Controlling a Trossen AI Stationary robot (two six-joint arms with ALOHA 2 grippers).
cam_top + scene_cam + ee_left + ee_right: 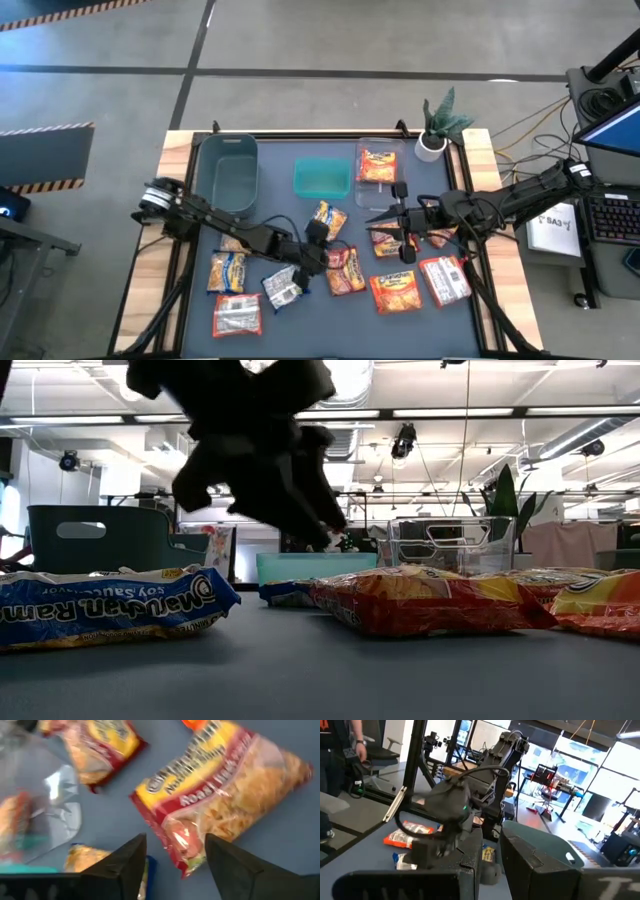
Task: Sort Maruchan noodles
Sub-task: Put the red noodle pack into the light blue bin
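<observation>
Across the dark table (pixel 300 325), your left gripper (pixel 175 865) hangs with fingers spread, empty, above a yellow-and-red noodle packet (pixel 220 795). Centre on its middle before closing. Farther off, the right gripper (pixel 385 222) waits near the clear bin (pixel 378 145); I cannot tell its fingers' state.

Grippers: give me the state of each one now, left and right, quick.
Left end effector: open, holding nothing, above a yellow-and-red noodle packet.
Right end effector: cannot be told from these views; nothing visibly held.
</observation>
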